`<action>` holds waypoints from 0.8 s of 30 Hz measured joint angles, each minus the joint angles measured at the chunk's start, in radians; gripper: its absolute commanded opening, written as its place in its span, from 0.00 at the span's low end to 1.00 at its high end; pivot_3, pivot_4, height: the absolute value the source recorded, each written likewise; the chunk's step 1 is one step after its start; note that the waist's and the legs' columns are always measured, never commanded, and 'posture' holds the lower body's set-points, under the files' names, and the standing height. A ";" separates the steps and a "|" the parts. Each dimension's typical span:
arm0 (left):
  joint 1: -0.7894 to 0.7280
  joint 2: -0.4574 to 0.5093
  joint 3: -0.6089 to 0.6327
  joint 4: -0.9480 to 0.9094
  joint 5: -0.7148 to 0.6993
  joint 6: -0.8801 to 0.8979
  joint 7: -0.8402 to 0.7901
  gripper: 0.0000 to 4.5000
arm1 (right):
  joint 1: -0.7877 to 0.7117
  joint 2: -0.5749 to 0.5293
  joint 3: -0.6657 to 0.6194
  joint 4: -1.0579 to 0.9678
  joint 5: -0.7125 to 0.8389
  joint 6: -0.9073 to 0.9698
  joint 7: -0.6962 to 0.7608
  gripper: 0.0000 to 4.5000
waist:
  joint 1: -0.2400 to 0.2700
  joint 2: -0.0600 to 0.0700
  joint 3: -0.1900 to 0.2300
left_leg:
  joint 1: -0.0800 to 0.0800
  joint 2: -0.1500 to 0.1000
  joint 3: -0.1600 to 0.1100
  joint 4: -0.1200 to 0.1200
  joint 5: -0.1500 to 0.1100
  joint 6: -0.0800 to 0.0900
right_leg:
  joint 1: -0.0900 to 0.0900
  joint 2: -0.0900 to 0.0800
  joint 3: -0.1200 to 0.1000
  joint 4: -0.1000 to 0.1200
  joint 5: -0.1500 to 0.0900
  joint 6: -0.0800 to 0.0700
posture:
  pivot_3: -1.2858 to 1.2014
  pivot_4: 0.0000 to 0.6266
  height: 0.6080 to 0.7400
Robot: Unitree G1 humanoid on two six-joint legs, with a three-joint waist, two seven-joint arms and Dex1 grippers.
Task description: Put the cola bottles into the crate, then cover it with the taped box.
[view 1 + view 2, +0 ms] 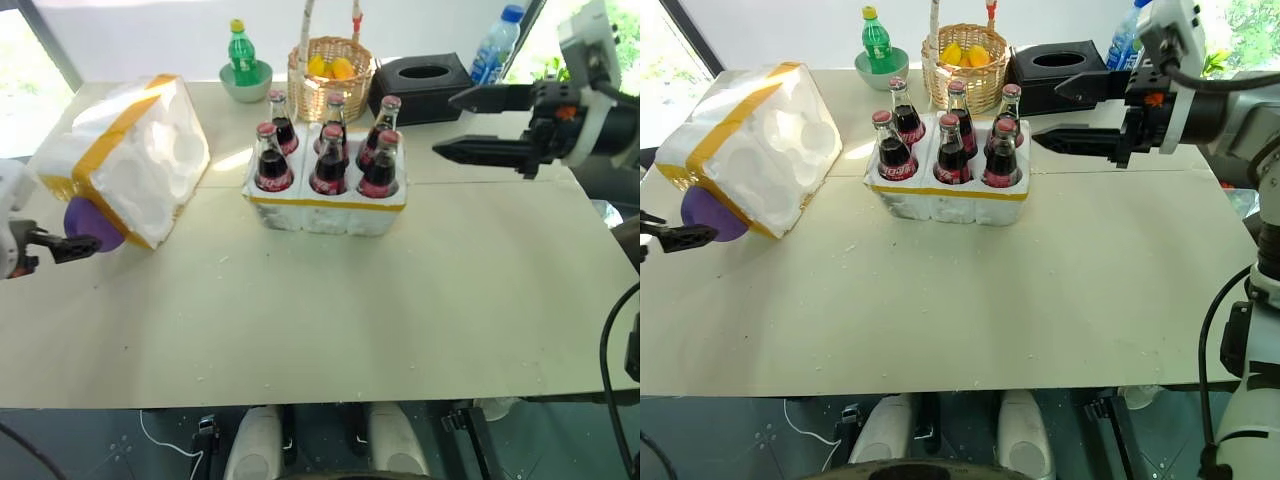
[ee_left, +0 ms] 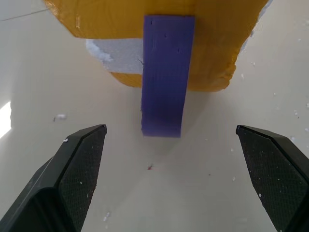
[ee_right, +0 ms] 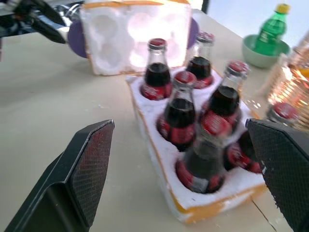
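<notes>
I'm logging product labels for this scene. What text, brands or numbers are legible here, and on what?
None is legible.
cola bottles: red labels with white script, too blurred to read.
green soda bottle: label too small.
water bottle: label too small.
taped box: no print.

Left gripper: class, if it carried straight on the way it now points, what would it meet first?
Probably the purple patch on the near end of the taped box. It sits dead ahead between the open left gripper fingers; the gap's depth is unclear.
</notes>
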 measured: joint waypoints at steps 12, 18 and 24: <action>-0.402 -0.067 -0.420 0.407 0.237 -0.245 -0.239 1.00 | 0.119 -0.021 -0.076 -0.119 0.081 0.062 -0.059 0.99 | -0.003 -0.001 0.000 | -0.001 -0.001 0.004 0.001 0.000 0.001 | -0.001 0.002 0.000 0.000 0.000 0.000 | 0.52 0.24 1.00; -0.505 -0.123 -0.500 0.562 0.330 -0.308 -0.342 0.71 | 0.154 -0.025 -0.115 -0.158 0.118 0.085 -0.115 1.00 | 0.000 -0.001 0.000 | -0.001 -0.001 0.004 0.002 0.000 0.002 | 0.000 0.002 0.000 0.001 0.000 0.000 | 0.52 0.24 1.00; -0.546 -0.141 -0.506 0.642 0.402 -0.351 -0.393 0.07 | 0.160 -0.027 -0.117 -0.158 0.118 0.085 -0.135 1.00 | 0.000 -0.001 0.000 | -0.001 -0.001 0.004 0.002 0.000 0.002 | 0.000 0.002 0.000 0.002 0.000 0.000 | 0.52 0.24 1.00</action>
